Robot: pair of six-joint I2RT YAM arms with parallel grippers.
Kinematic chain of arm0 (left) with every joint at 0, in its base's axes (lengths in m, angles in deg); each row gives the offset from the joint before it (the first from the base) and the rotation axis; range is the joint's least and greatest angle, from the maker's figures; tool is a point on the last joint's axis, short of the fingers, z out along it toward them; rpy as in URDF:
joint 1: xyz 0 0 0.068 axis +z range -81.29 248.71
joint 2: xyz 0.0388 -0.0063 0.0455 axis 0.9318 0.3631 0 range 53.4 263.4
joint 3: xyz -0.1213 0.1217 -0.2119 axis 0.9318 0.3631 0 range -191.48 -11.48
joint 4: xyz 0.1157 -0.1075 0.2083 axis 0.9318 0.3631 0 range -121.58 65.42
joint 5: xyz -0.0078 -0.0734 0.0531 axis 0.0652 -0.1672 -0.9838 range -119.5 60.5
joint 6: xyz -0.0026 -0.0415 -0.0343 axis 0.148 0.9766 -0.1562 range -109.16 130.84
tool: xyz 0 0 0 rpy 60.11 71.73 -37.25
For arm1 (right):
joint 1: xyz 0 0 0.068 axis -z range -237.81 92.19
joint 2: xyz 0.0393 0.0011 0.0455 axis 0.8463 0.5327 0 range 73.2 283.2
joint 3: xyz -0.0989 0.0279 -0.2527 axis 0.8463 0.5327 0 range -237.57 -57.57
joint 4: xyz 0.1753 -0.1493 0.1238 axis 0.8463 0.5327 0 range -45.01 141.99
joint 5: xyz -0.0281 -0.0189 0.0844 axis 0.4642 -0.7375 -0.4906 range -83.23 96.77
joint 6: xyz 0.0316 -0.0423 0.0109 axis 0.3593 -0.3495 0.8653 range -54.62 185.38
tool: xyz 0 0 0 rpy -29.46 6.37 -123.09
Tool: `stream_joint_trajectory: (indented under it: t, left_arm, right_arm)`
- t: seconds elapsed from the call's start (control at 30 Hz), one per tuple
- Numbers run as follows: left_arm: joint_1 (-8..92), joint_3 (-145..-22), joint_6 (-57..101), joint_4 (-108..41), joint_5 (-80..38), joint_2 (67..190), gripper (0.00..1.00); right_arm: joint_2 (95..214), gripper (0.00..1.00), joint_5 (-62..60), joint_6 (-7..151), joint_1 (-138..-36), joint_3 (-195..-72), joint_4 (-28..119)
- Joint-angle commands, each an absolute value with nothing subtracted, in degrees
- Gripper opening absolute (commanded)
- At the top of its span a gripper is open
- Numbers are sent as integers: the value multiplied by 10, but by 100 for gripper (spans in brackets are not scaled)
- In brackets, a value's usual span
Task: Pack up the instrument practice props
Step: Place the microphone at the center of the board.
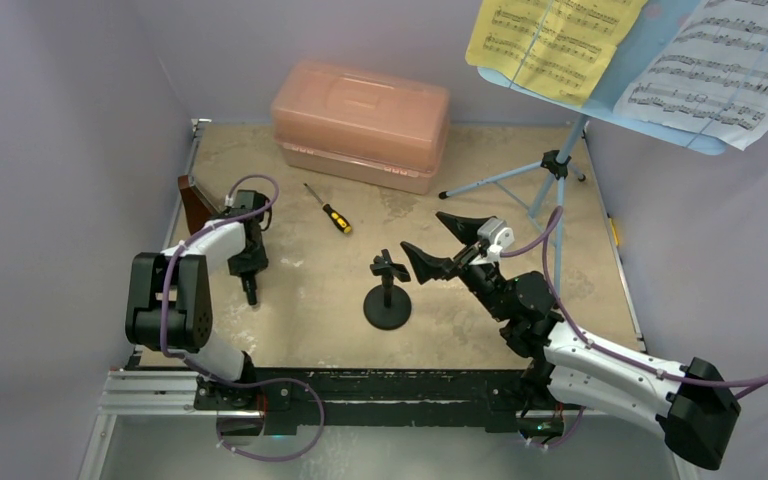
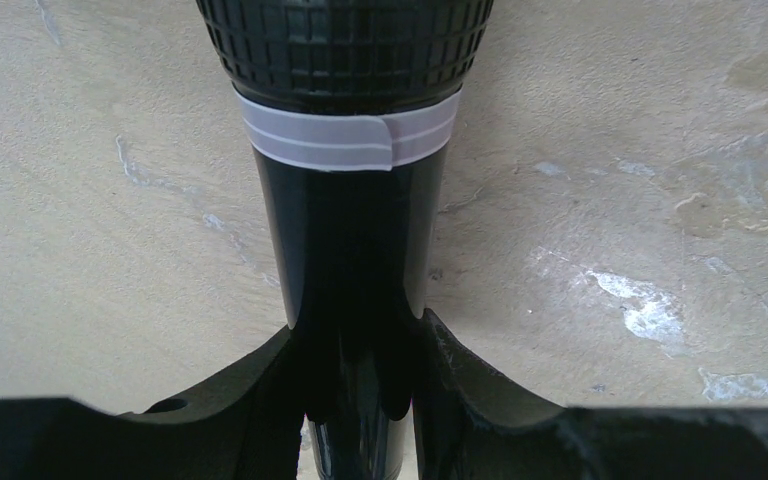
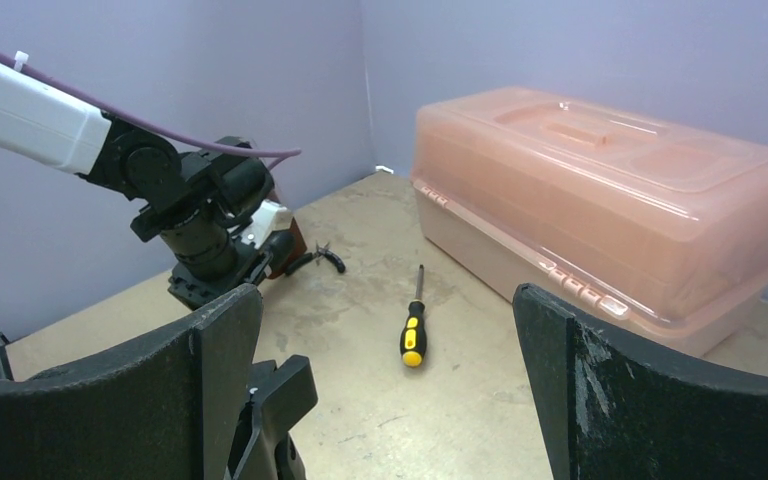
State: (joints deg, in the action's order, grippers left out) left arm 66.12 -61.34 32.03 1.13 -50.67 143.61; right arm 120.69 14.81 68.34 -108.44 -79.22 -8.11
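Microphone (image 2: 350,230), black, sits pinched between left pincer (image 2: 360,335) fingers; right pincer (image 3: 385,305) spread.

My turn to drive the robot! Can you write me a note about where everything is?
Left gripper: shut on the black microphone, near the left edge.
Right gripper: open, empty, beside the round-base holder.
Metronome stands far left; yellow page and white page sit on the music stand, back right.
Pink case is closed.
Done: microphone gripped. Left: open the case, pack everything.
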Motion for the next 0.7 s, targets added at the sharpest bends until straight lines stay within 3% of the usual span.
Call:
stream_joint_trajectory:
  t: [0.0,0.2,0.67]
  left_arm:
    - [665,-636,341,14,-509,1438,0]
    - [666,-643,331,20,-483,1463,1]
    - [662,-643,297,10,-429,1462,23]
  right_arm:
    - [1199,98,158,679,-1086,-790,-108]
    - [1199,98,158,679,-1086,-790,-108]
    - [1203,98,159,679,-1086,-788,-110]
